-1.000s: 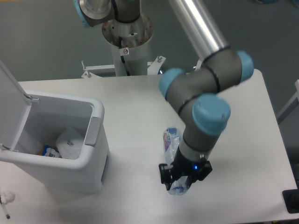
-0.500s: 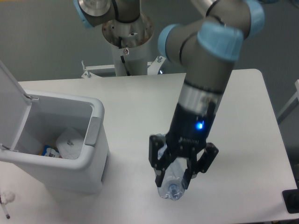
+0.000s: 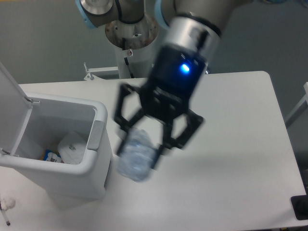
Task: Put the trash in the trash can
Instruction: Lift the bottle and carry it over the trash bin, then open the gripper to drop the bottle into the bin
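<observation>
My gripper (image 3: 144, 144) hangs high over the table, close to the camera and blurred by motion. It is shut on a crushed clear plastic bottle (image 3: 135, 156), which dangles below the fingers just right of the trash can. The trash can (image 3: 98, 144) is a white rectangular bin at the left with its flip lid (image 3: 9, 91) standing open and a grey front tab (image 3: 95, 134). Inside it lie a crumpled white wrapper (image 3: 72, 147) and a scrap with blue print (image 3: 51, 156).
The robot's base column (image 3: 130, 43) stands behind the table's far edge. A small white scrap (image 3: 7, 204) lies at the lower left beside the bin. A dark object (image 3: 299, 208) sits at the table's lower right corner.
The gripper has lifted the bottle off the table and carried it up and to the left, from the table's lower middle to just beside the trash can.
</observation>
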Tool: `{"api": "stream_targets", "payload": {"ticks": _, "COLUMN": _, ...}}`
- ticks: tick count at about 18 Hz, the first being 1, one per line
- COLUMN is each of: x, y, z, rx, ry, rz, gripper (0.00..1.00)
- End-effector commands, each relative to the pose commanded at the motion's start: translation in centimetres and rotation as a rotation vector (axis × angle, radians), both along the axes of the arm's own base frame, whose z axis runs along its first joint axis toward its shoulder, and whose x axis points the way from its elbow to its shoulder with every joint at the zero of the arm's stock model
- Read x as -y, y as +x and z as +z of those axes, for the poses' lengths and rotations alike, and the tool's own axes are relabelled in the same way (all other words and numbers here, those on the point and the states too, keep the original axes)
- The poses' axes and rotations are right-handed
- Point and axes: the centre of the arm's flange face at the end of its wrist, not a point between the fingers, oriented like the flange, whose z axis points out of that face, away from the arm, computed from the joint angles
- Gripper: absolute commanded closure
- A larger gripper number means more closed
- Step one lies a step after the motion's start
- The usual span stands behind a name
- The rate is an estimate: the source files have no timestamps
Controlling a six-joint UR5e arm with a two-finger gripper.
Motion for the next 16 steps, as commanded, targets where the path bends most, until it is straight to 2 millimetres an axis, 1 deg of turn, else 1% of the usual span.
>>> {"api": "stream_targets", "payload": {"ticks": 1, "x": -0.2, "y": 2.4, "z": -0.2, "rx": -0.013, "ry": 0.01, "rz": -0.03, "gripper": 0.7}}
{"api": "stream_targets", "payload": {"ticks": 3, "x": -0.2, "y": 4.6, "z": -1.0, "rx": -0.035, "ry": 0.015, "rz": -0.063, "gripper": 0.68}}
{"api": "stream_targets", "payload": {"ticks": 5, "x": -0.7, "y": 7.3, "z": -1.6, "rx": -0.057, "ry": 0.012, "rz": -0.117, "gripper": 0.59}}
{"api": "stream_targets", "payload": {"ticks": 6, "x": -0.7, "y": 7.8, "z": -2.1, "rx": -0.064, "ry": 0.008, "rz": -0.128, "gripper": 0.49}}
{"api": "stream_targets", "payload": {"ticks": 8, "x": -0.4, "y": 8.2, "z": -3.1, "rx": -0.087, "ry": 0.001, "rz": -0.143, "gripper": 0.0}}
{"api": "stream_targets", "payload": {"ticks": 12, "x": -0.2, "y": 8.3, "z": -5.1, "rx": -0.07, "ry": -0.026, "rz": -0.149, "gripper": 0.0}}
{"api": "stream_targets", "payload": {"ticks": 13, "x": -0.2, "y": 8.3, "z": -5.3, "rx": -0.066, "ry": -0.03, "rz": -0.149, "gripper": 0.0}}
{"api": "stream_targets", "payload": {"ticks": 15, "x": -0.2, "y": 7.8, "z": -6.1, "rx": -0.063, "ry": -0.047, "rz": -0.134, "gripper": 0.0}}
{"api": "stream_targets", "payload": {"ticks": 16, "x": 0.0, "y": 7.0, "z": -6.5, "rx": -0.064, "ry": -0.061, "rz": -0.113, "gripper": 0.0}}
